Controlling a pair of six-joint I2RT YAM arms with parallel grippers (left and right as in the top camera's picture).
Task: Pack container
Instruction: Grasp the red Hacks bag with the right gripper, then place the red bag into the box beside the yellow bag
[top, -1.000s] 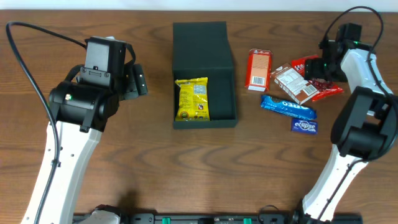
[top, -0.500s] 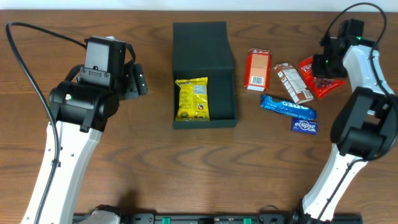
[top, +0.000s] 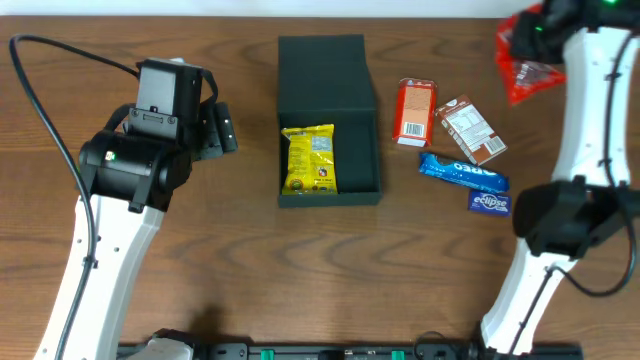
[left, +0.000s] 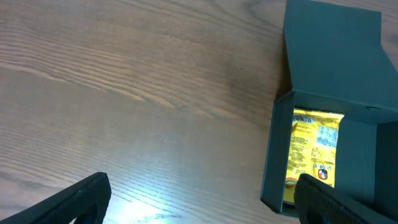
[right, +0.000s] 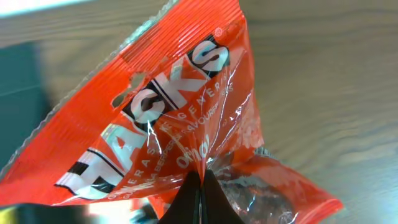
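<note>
Overhead, I am holding my left pincer (top: 222, 128) at the left of the worktop (top: 250, 260) with its fingers spread wide apart and gripping nothing; its wrist view is showing bare wood between the two dark fingertips. Just right of it, the container (top: 358, 150) is sitting near the middle of the worktop, its flap lid lying open toward the far edge and a yellow snack packet (top: 309, 158) lying inside against the left wall. Further right, an orange carton (top: 416, 113), a brown-and-white packet (top: 472, 130), a blue bar (top: 463, 172) and a small blue gum pack (top: 490, 203) are lying close together, the carton close beside the container. At the far right corner, I am keeping my right pincer (right: 200, 193) pressed together on a crinkled red packet (right: 161, 112), pinching its film and holding it up above the wood.
</note>
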